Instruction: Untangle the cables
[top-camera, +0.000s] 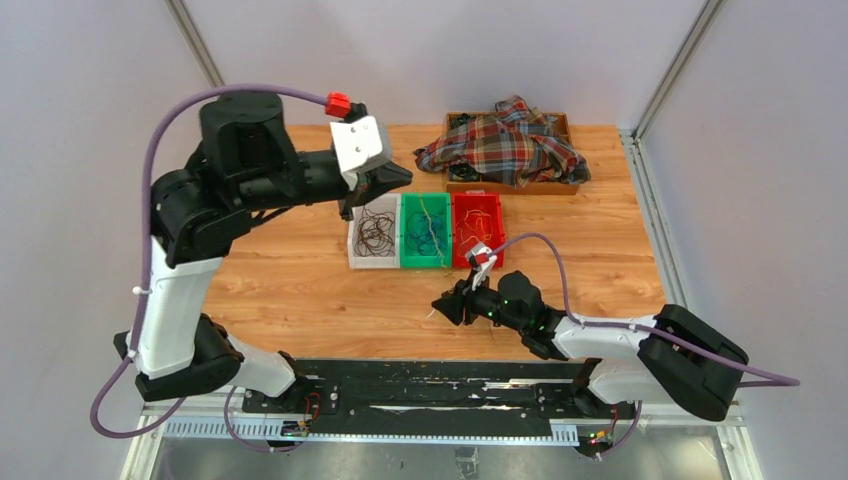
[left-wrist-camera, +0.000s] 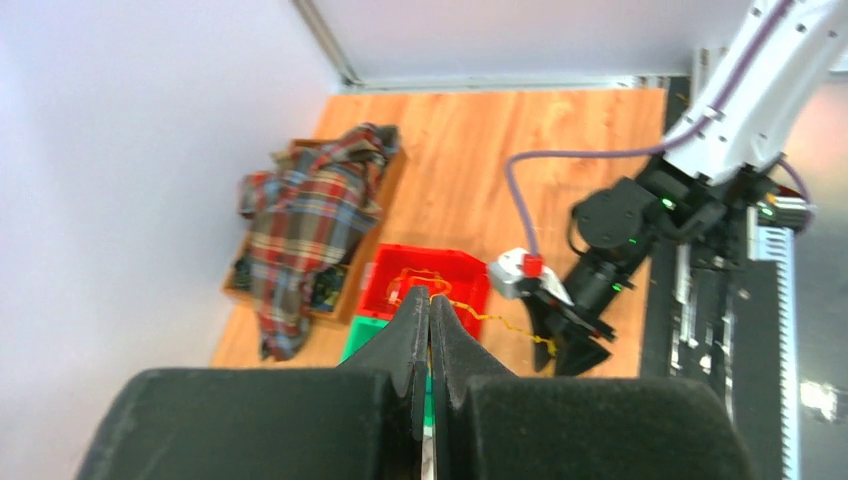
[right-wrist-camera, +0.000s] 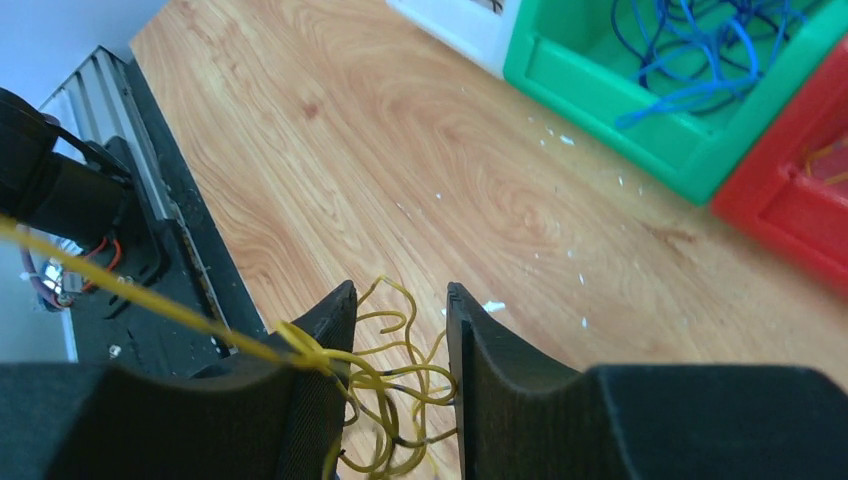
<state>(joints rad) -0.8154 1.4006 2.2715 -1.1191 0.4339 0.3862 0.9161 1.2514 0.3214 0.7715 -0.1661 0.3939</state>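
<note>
Three bins stand mid-table: a white bin (top-camera: 354, 255) with dark brown cables (top-camera: 375, 232), a green bin (top-camera: 425, 263) with blue cables (top-camera: 428, 232), and a red bin (top-camera: 476, 259) with yellow-orange cables (top-camera: 477, 218). My left gripper (top-camera: 403, 177) is raised over the bins. In the left wrist view it (left-wrist-camera: 430, 296) is shut on a yellow cable strand (left-wrist-camera: 495, 322) that stretches down to my right gripper (left-wrist-camera: 560, 350). My right gripper (top-camera: 440, 303) is low over the table in front of the bins. Its jaws (right-wrist-camera: 400, 290) stand apart around a yellow cable tangle (right-wrist-camera: 400, 375), and the taut strand (right-wrist-camera: 150, 290) crosses its left finger.
A wooden box (top-camera: 560, 185) at the back right holds a crumpled plaid shirt (top-camera: 505, 145). A black rail (top-camera: 430, 385) runs along the near table edge. Small white flecks (right-wrist-camera: 560, 140) lie on the wood in front of the green bin (right-wrist-camera: 640, 130).
</note>
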